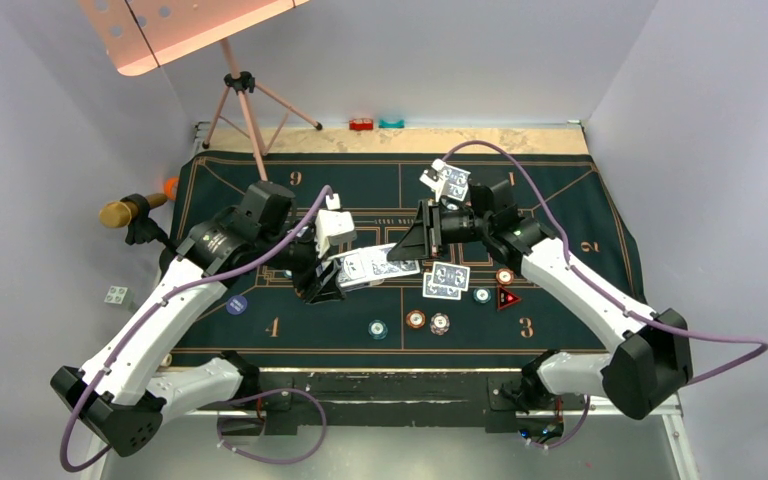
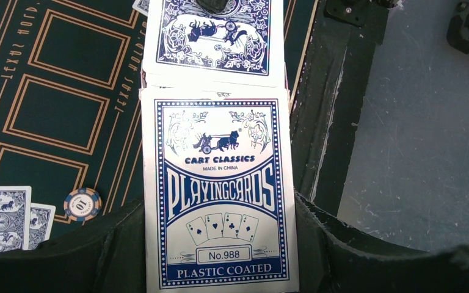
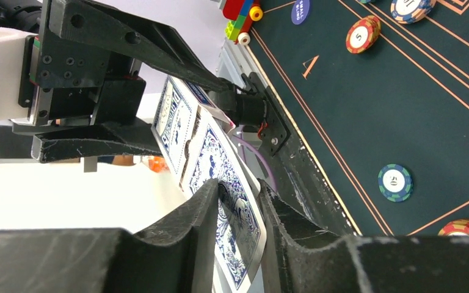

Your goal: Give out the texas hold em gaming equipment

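left pincer (image 2: 220, 259): clamping the card pack (image 2: 218, 183) by its long edges, holding it over the felt mat (image 1: 560, 200)
right pincer (image 3: 238, 190): jaws straddling a stack of cards that is sticking out of the pack's end (narrow gap, can't tell if it's pinching)
loose cards (image 1: 447, 280): lying face-down on the mat, right of centre
chips (image 1: 416, 320): sitting near those cards, with the red triangle marker (image 1: 507, 298) lying just beside
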### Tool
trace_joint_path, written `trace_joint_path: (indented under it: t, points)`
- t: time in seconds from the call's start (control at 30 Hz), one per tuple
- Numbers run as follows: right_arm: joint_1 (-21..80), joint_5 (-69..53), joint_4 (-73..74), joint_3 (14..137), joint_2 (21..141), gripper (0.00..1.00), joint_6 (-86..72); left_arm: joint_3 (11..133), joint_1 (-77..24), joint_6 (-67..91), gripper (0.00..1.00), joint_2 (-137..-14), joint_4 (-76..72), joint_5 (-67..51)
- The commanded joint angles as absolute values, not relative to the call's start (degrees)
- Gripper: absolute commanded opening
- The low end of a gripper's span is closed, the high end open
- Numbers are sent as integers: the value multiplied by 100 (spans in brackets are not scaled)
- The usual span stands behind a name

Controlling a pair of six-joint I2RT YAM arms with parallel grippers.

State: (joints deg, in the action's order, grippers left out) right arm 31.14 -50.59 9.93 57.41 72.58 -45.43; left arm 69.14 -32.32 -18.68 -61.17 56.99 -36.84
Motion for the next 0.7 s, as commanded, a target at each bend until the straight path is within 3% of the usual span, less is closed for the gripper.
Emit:
trace_joint_path:
  t: [0.0,0.37,0.67]
  points:
    - [3041,-5043,1443,5943,7095,29,-4290,7163,-3193,-1969,0,-6004,5450,-3835]
    - [2723,-4720,2372,6431,7025,22,-3697,7154,-3197,-1977,0,-5954,5485,-3838]
    - [2702,-4878,2318,6533,7058,23,-3719,7155,-3192,-1953,0,-5946,5479,-3867]
